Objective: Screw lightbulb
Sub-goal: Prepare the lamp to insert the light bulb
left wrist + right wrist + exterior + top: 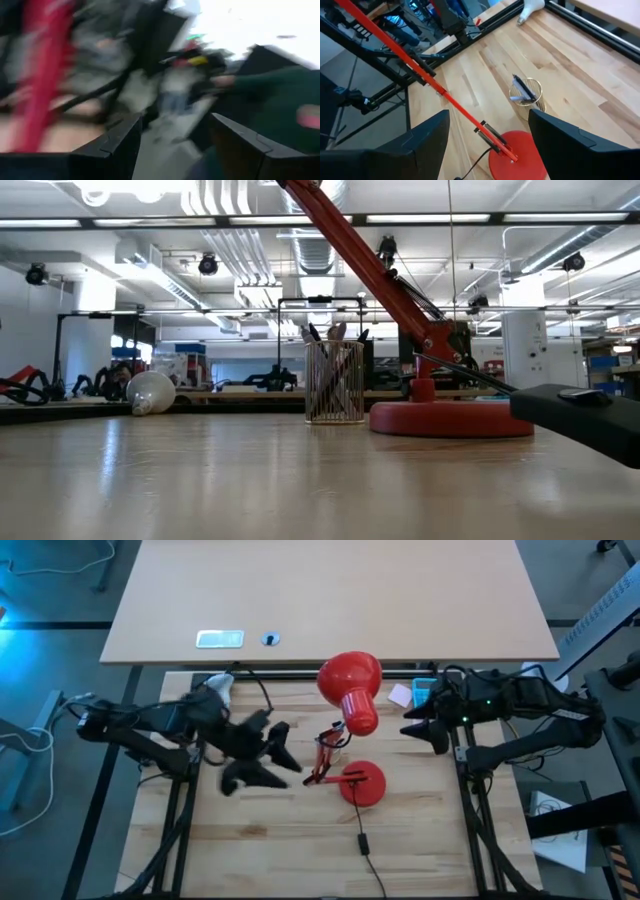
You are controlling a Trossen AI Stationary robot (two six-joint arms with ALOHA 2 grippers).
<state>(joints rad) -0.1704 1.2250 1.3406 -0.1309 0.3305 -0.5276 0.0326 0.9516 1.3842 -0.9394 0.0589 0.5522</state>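
**Q:** Red parts first: what is standing on the wooden table (420,830), and what is blocking access?

**A:** The red desk lamp is occupying the middle. Its round base (361,783) is sitting on the wood, its thin arm (415,67) is slanting upward, and its cone shade (352,686) is hanging toward the far edge. A wire pen cup (334,383) is standing just beside the base, between the two grippers. A black cord (363,840) is running from the base toward the near edge.

**Q:** Where is the lightbulb lying?

**A:** The lightbulb (217,691) is lying on its side at the far left of the table, well apart from the lamp. In the low view it is resting on the surface with its screw base facing the camera (150,392). Nothing is touching it.

**Q:** How are the arms posing?

**A:** The left gripper (272,758) is reaching in from the left, hovering near the pen cup and the lamp arm. Its fingers (117,145) are standing wide apart, holding nothing. The right gripper (425,728) is waiting at the right side, pointing toward the shade. Its fingers (432,137) are also spread wide and are gripping nothing.
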